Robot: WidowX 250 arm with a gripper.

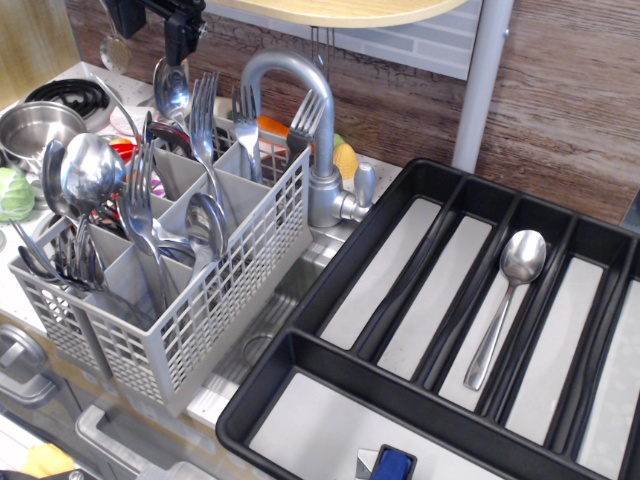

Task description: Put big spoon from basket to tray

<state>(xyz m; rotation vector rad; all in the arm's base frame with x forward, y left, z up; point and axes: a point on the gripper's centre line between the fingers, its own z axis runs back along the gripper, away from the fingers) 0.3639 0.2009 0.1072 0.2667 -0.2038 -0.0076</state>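
Lying in a long slot of the tray [300, 350], bowl toward the wall, is one spoon [506, 300]. More cutlery stands upright in the basket [180, 330]. At top left the gripper [180, 35] hangs above a spoon's bowl; its grip cannot be told.

One big spoon [506, 303] lies in the tray [330, 278], beside the basket [215, 300].

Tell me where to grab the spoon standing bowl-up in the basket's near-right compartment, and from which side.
Grip the spoon at its narrow neck just below the bowl, coming down from above. It stands bowl-up in the basket, handle buried in the compartment, and mesh walls and neighbouring forks block a sideways approach.
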